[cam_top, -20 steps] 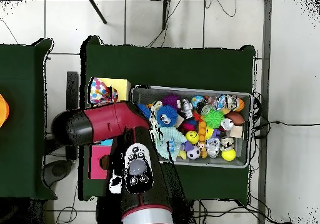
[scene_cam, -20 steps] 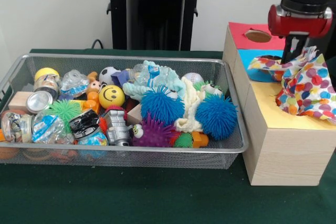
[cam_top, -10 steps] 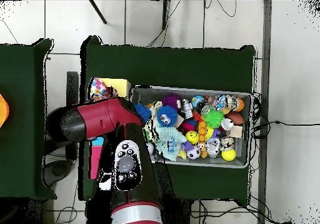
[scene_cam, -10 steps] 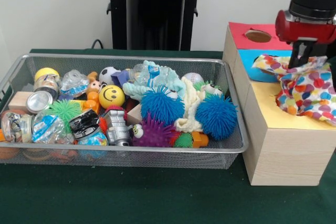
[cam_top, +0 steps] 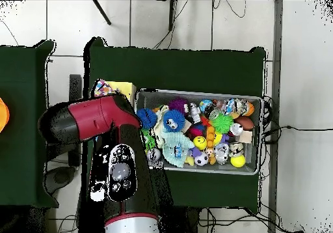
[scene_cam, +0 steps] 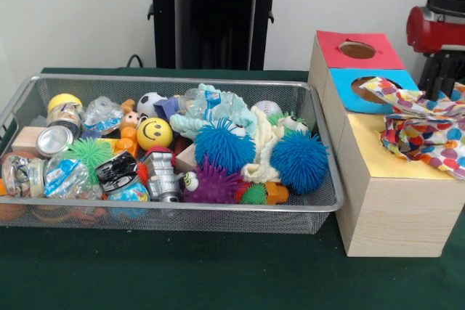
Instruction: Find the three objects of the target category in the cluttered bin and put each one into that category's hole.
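a green-clothed table (scene_cam: 182,274) in front of a pale wall carries a wire mesh bin (scene_cam: 167,215) crammed with toys and a wooden box (scene_cam: 378,201) topped by red, blue and yellow panels. the pincer (scene_cam: 445,81) shows only partly at the right edge of the front view, over the far side of the box; whether it is apart or together cannot be told. just below and beside it, a polka-dot cloth (scene_cam: 425,125) lies draped across the yellow panel, one corner reaching over the blue hole (scene_cam: 370,88). the red hole (scene_cam: 357,49) is farther back. well away in the bin sit two blue spiky balls (scene_cam: 224,144), a yellow smiley ball (scene_cam: 154,133) and a pale cloth (scene_cam: 265,152).
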